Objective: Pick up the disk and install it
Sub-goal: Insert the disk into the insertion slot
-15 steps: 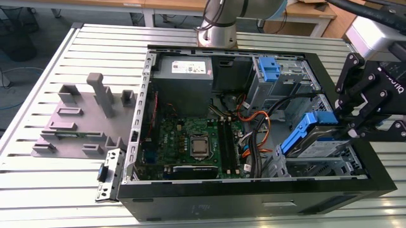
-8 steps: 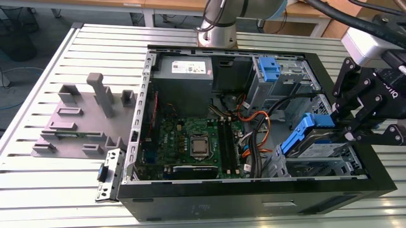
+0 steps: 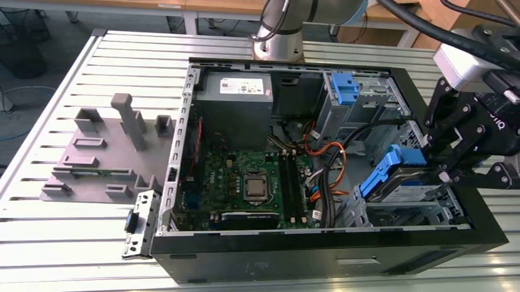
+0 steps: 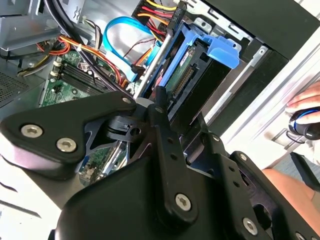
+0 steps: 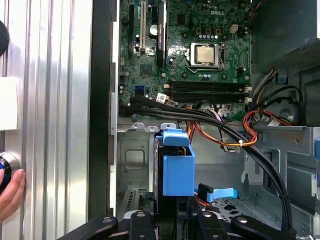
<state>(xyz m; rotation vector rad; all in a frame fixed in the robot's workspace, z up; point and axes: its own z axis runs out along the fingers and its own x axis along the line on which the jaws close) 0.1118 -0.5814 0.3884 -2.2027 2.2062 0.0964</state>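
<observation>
The disk (image 3: 396, 177) is a silver drive with blue plastic side rails. It stands tilted over the metal drive cage (image 3: 410, 210) at the exterior view's right, inside the open computer case (image 3: 325, 255). My gripper (image 3: 441, 174) comes down from the right and is shut on the disk's near end. In the first wrist view the disk's blue rail (image 5: 178, 170) rises from between the black fingers (image 5: 150, 222). In the second wrist view one finger (image 4: 161, 102) presses against the disk's edge (image 4: 200, 67), beside its connector row.
Inside the case lie the green motherboard (image 3: 252, 182), a grey power-supply box (image 3: 235, 88), a blue latch piece (image 3: 345, 88) and loose orange and black cables (image 3: 329, 158). A grey fixture (image 3: 106, 152) stands on the slatted table. A person's hand (image 5: 10, 192) rests near the case.
</observation>
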